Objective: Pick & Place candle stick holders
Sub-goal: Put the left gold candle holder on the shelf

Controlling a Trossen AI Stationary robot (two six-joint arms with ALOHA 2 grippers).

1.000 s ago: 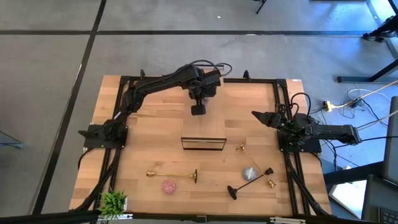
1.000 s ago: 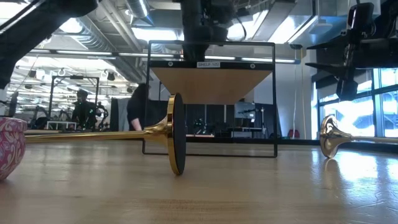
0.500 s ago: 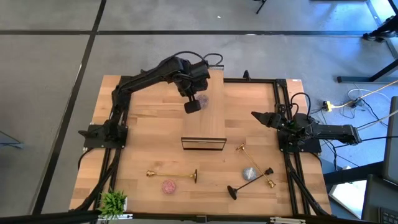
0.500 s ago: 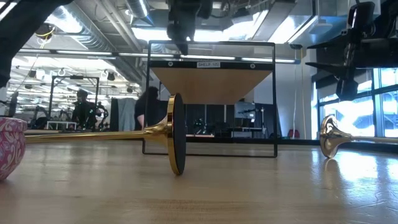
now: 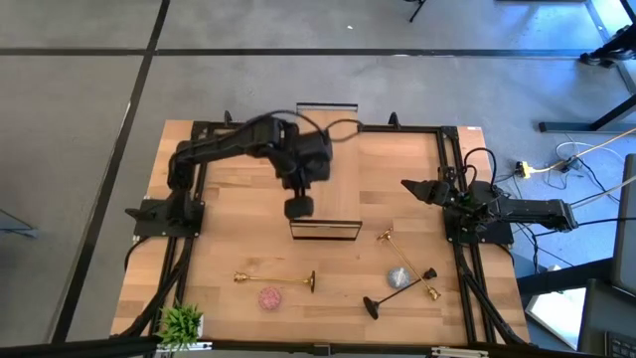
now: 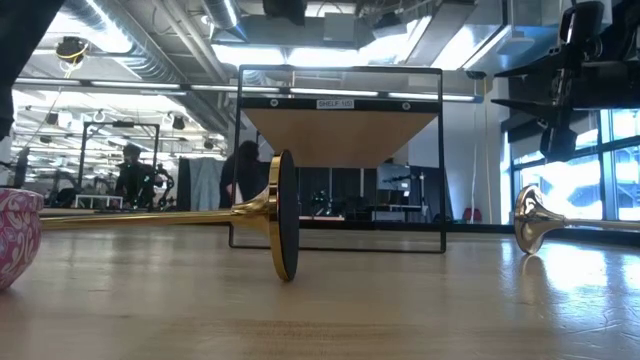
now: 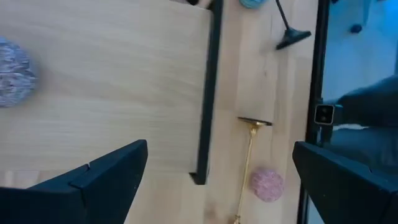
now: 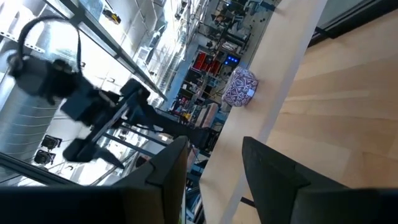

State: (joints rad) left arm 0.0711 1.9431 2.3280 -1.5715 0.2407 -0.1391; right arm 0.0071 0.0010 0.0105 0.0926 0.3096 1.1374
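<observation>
- Left hand (image 5: pixel 299 207) hangs over the shelf's (image 5: pixel 325 189) wooden top, near its front edge; fingers (image 7: pixel 106 177) spread wide, nothing between them.
- Right hand (image 5: pixel 408 186) sits at the table's (image 5: pixel 248 189) right side, off the wood rack; fingers (image 8: pixel 267 168) partly apart, nothing seen between them.
- Purplish cup (image 7: pixel 12 73) stands on the shelf top, near the middle.
- Gold holder (image 5: pixel 275 278) lies flat on table front-left, round base toward centre; pink cup (image 5: pixel 269 297) just in front of it.
- Front-right: second gold holder (image 5: pixel 407 265) lies crossed w/ black holder (image 5: pixel 397 291); blue cup (image 5: pixel 399 277) by the crossing.
- Potted plant (image 5: pixel 182 324) at front-left corner.
- Low view: person (image 6: pixel 243 170) in room behind the shelf.
</observation>
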